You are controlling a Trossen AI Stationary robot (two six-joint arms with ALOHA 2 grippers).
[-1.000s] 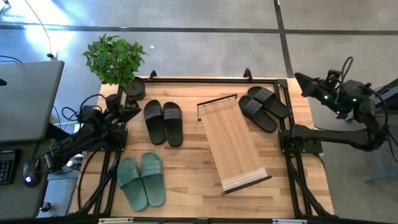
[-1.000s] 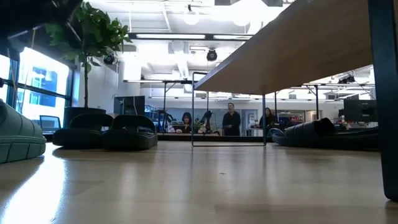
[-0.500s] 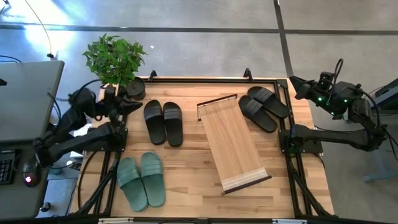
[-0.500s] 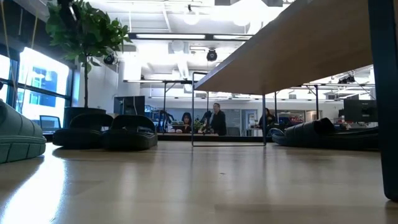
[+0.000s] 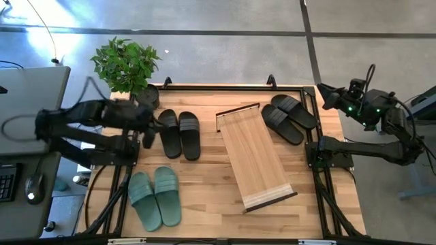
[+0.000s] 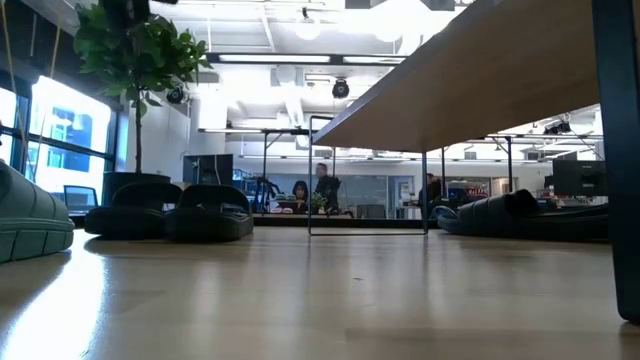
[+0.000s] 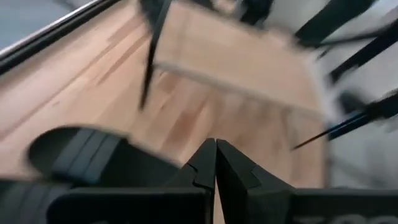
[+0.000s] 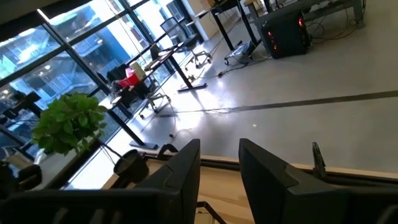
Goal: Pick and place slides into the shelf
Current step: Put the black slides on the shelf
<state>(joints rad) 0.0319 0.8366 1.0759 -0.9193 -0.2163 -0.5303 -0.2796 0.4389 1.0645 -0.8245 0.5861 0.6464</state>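
Observation:
One black pair of slides (image 5: pixel 178 133) lies at the table's left middle, a second black pair (image 5: pixel 290 118) at the far right, and a green pair (image 5: pixel 154 197) near the front left. All rest on their soles. The shelf (image 5: pixel 255 157) stands at the middle with its plank top level. My left gripper (image 5: pixel 150 132) is shut and empty. It hangs above the table just left of the first black pair (image 7: pixel 81 155) and slants down toward it. My right gripper (image 5: pixel 325 92) is open and raised beyond the table's far right corner, its fingers (image 8: pixel 261 174) holding nothing.
A potted plant (image 5: pixel 127 67) stands at the far left corner. A black metal frame (image 5: pixel 225 86) runs along the table's edges. Bare wood lies in front of the shelf and between the two left pairs. In the low view, people (image 6: pixel 322 190) show in the room behind.
My left arm has moved from beside the plant pot and swung out toward the left black pair. Its gripper has tipped from nearly level to slanting down and has stayed shut. No slide has moved.

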